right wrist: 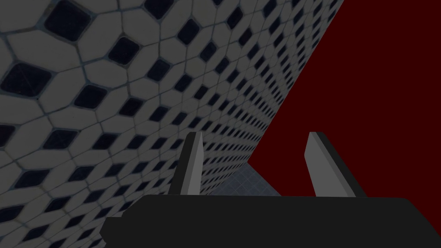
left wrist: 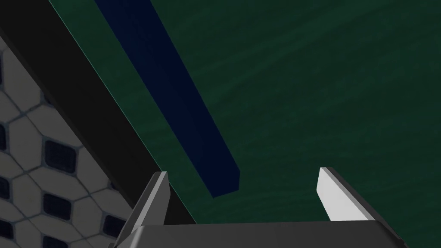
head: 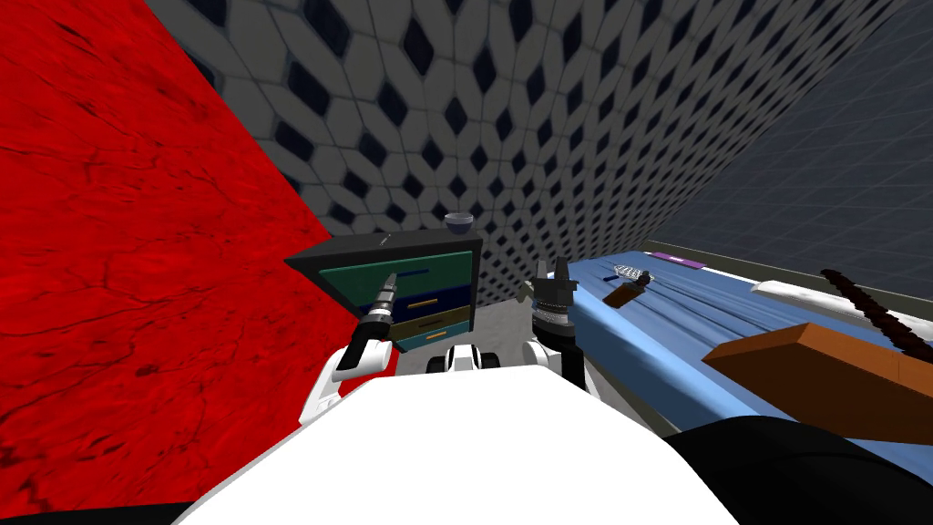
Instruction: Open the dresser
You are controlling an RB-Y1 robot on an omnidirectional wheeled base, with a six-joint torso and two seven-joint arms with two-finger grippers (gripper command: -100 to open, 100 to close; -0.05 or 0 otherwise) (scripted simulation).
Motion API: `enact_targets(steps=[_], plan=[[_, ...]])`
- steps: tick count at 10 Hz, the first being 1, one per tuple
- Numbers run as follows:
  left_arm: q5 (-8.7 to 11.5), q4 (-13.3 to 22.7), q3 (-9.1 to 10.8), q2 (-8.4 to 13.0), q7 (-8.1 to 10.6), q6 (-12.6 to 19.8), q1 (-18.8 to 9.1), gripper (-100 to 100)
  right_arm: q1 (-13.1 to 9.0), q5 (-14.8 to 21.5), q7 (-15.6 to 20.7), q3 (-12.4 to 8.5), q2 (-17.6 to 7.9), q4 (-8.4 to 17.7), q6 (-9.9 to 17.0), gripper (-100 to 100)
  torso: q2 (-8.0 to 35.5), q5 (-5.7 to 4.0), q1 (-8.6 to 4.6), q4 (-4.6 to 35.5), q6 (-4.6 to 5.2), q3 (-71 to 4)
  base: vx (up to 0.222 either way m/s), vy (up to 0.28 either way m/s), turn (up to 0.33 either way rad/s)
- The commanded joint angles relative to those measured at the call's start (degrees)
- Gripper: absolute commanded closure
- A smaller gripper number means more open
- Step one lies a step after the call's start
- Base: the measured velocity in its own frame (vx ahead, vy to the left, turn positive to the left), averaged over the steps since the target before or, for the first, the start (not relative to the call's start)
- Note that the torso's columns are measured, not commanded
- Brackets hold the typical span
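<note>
Left gripper stood open and empty at the dresser, facing its green top drawer, only the end of the dark blue handle between the fingers. Best slide toward mid-bar, close squarely, pull straight. Right gripper hung open, idle.

L forearm was a white shell w/ a dark slot on it, then a black joint and a ribbed grey wrist narrowing twd the L gripper. Its fingers were thin, light grey blades, cut to slanted tips, dark along one edge, set on a flat dark grey box. R forearm looked darker: black sleeve, pale ribbed ring, blocky dark hand. R gripper was the same build, i.e. two grey blades on a near-black block w/ rounded corners.
</note>
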Motion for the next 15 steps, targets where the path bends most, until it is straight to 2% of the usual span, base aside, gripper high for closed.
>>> enact_targets(steps=[1,2,8,9,12,13,14,15], plan=[[-0.04,-0.8,-0.01,-0.07,-0.05,0.53,0.17,-100,0.01,0.0,0.0,0.0,0.0,0.0,0.0,0,-0.16,0.02,0.07,-0.03,0.01,-0.08,0.055,0.014,-0.009],[-0.04,-0.92,-0.01,-0.08,-0.07,0.71,0.18,100,0.0,0.0,0.0,0.0,0.0,0.0,0.0,0,-0.05,0.01,0.0,-0.02,0.0,-0.04,0.009,0.002,0.002],[0.11,-3.14,-0.73,0.18,-0.11,1.12,1.78,100,-0.03,0.0,0.0,0.01,0.01,0.01,0.01,0,-0.06,-0.02,-0.11,-0.01,0.0,-0.03,-0.146,-0.037,0.014],[0.19,-4.22,-0.6,1.47,-0.1,2.33,1.94,-100,-0.01,0.0,0.0,0.0,0.0,0.01,0.01,0,-0.37,-0.01,-0.03,-0.09,0.01,-0.2,0.077,0.0,-0.034],[0.29,-5.28,-0.41,1.62,-0.07,3.9,2.03,-100,0.02,0.0,0.0,-0.01,-0.01,-0.01,-0.01,0,-0.43,0.03,0.08,-0.13,0.0,-0.27,0.164,0.053,-0.02],[0.35,-5.5,-0.33,0.65,-0.03,4.63,2.01,-100,0.02,0.0,0.0,-0.01,-0.01,-0.01,-0.01,0,-0.19,0.01,0.02,-0.05,0.0,-0.11,0.191,0.055,-0.03],[0.29,-5.27,-0.4,1.02,-0.07,4.04,2.03,-100,0.02,0.0,0.0,-0.01,-0.01,0.0,0.0,0,-0.03,-0.02,-0.1,0.0,0.0,-0.01,0.087,0.023,-0.005],[0.42,-6.86,-0.32,0.93,-0.02,5.48,2.34,-100,0.01,0.0,0.0,0.0,0.0,0.0,0.0,0,0.31,-0.05,-0.21,0.08,0.0,0.19,0.117,0.018,-0.029]])
